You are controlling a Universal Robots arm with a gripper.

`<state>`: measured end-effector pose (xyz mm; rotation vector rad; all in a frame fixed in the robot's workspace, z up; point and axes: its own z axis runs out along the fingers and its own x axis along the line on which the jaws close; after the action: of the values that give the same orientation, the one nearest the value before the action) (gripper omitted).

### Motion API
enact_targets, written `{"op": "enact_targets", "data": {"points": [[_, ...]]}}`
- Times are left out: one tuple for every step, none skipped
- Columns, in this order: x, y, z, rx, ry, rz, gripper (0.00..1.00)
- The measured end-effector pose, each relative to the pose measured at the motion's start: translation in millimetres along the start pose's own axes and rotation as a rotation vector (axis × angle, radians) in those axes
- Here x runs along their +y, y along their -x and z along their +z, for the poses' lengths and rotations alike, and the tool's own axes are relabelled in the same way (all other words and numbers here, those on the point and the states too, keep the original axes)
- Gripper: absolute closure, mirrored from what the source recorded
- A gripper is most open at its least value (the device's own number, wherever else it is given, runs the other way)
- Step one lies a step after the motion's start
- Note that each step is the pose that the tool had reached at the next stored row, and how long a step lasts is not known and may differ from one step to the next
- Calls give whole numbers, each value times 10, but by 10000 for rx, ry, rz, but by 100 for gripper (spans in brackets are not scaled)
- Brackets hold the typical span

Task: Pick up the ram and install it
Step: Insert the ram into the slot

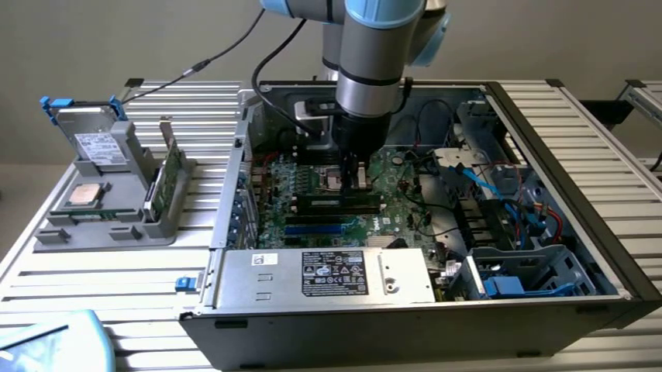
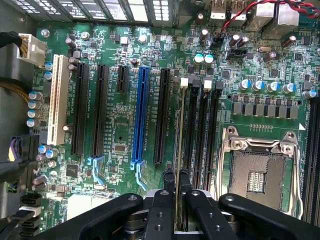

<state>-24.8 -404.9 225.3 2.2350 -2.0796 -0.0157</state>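
The ram is pinched edge-on between my 2 fingers. My hand is closed down to a narrow gap with only the thin board in it. In the wrist view the stick shows as a slim line running parallel to the black memory slots, with its far end close to a white latch. It hangs over the slot nearest the long expansion slots. I cannot tell whether its lower edge touches that slot or sits just above it.

On the motherboard, the open processor socket lies on one side of the memory slots. A blue slot and a white slot lie on the other side.

In the exterior view my arm reaches straight down into the open computer case, which lies on its side on the slatted worktop. From my hand there, the power supply with its black label sits at 6 o'clock. Blue cables run at 4 o'clock.

At 9 o'clock from the case, well apart from my hand, a grey holder stands on the worktop. It carries 2 green boards on edge, a square silver chip lying flat, and a drive in a blue-tabbed bracket at its 12 o'clock end.
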Motion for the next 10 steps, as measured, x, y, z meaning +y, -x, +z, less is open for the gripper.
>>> {"op": "enact_targets", "data": {"points": [[1,0,2,0,0,0,86],[3,0,3,0,1,1,86],[4,1,5,-1,0,0,86],[6,1,7,-1,0,0,86],[7,2,9,-1,-1,0,86],[9,2,11,0,0,0,86],[10,2,12,1,0,0,86],[10,2,13,2,1,-1,86],[11,3,14,2,1,-1,86],[11,4,15,0,0,2,86]]}}
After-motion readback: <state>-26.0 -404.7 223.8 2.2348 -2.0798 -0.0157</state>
